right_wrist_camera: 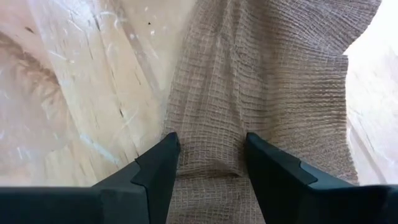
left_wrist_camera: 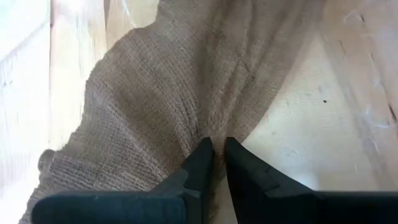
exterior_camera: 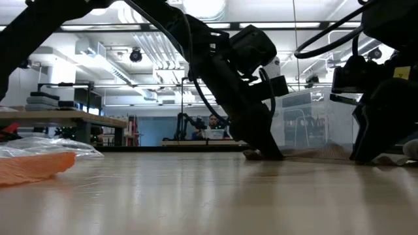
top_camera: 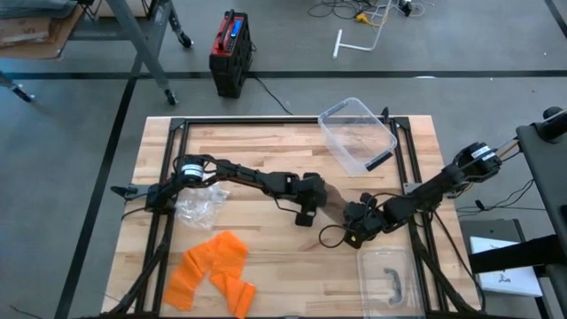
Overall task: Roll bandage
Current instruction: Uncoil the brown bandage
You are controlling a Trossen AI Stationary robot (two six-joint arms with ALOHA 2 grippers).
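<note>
A tan gauze bandage [top_camera: 335, 198] lies spread and creased on the wooden table's middle, between my two grippers. My left gripper [top_camera: 312, 209] comes from the table's left and is shut on the bandage [left_wrist_camera: 161, 93]. My right gripper [top_camera: 358, 223] comes from the right. It slants down over the bandage's other end [right_wrist_camera: 261, 68] with its fingers apart and the strip running between them. In the low view both grippers reach down to the tabletop, the left one [exterior_camera: 264, 151] beside the low heap of cloth [exterior_camera: 320, 153]. My left gripper pinches a gathered fold of the bandage [left_wrist_camera: 214, 134] between its two fingertips, slanting down from the table's left. Creases in the cloth run together at the tips. The rest of the bandage lies on the table. My right gripper has its fingers astride the strip [right_wrist_camera: 208, 143], slanting down from the right. One finger [right_wrist_camera: 267, 155] lies over the cloth, the other [right_wrist_camera: 163, 158] at its edge. Whether they press it I cannot tell.
A clear plastic box [top_camera: 358, 133] stands at the far right, and its lid [top_camera: 390, 278] lies at the near right. Orange cloth [top_camera: 213, 270] lies at the near left, with a crumpled clear bag [top_camera: 200, 204] beyond it. Black frame rails [top_camera: 266, 124] border the table.
</note>
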